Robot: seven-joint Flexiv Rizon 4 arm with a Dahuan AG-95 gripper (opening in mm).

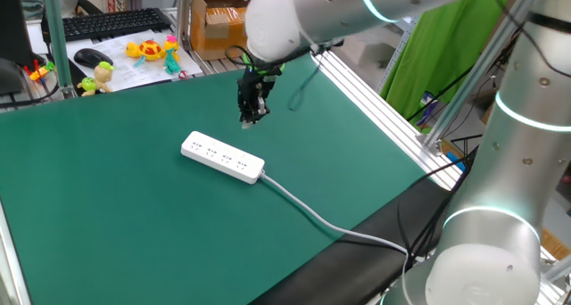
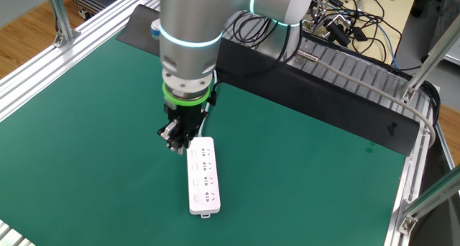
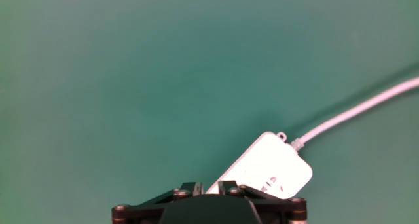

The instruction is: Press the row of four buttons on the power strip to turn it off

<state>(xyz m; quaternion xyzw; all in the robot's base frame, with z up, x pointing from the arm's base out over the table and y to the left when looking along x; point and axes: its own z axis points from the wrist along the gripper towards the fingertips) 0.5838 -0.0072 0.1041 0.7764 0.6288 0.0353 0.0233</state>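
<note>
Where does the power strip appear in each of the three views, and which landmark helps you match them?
One fixed view: power strip left of centre on the green mat, lying diagonally.
The other fixed view: lower centre, just below the hand.
Hand view: bottom right, only its cable end.
Shared landmark: the white cable leaving one end.

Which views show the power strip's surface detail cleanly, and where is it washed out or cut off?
One fixed view: power strip evenly lit, socket marks small but readable. The other fixed view: sharp, sockets distinct, the hand hides its near end. Hand view: the strip is overexposed to plain white, cropped by the hand's body, and the cable is soft.
</note>
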